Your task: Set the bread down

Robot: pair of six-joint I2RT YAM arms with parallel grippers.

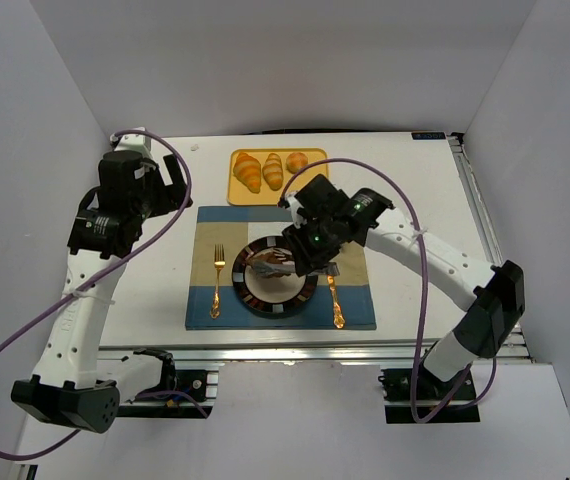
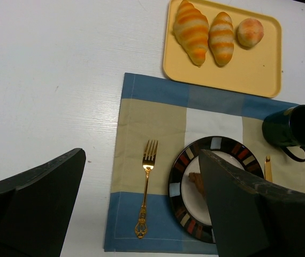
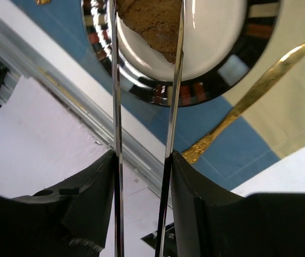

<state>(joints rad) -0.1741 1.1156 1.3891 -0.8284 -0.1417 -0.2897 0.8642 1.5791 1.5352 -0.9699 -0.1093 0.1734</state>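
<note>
Steel tongs [image 3: 115, 107] run out from between the fingers of the right gripper [image 3: 142, 160], which is clamped on their handles. At the tips of the tongs, just beyond the hand, is the bread [image 3: 152, 21]: a rough brown piece with a torn edge. It is caught between the two blades, over the white middle of the plate [image 3: 216, 80], though none of the views shows whether it touches it. The plate has a dark rim set with coloured patches. To the right of the hand a gold knife lies on the blue and beige placemat [image 3: 238, 144].

The left gripper [image 2: 142, 155] hangs high over the table [image 2: 51, 80], its fingers wide apart and holding nothing. Below it a gold fork [image 2: 146, 187] lies on the placemat, just left of the plate. A dark green mug [image 2: 294, 126] stands at the far right of the placemat, beyond the plate. Only the left wrist view shows this mug; from above, the right arm covers it. Farthest from both hands, a yellow tray [image 1: 310, 185] holds two striped croissants [image 1: 248, 170] and a round roll [image 1: 297, 162].
</note>
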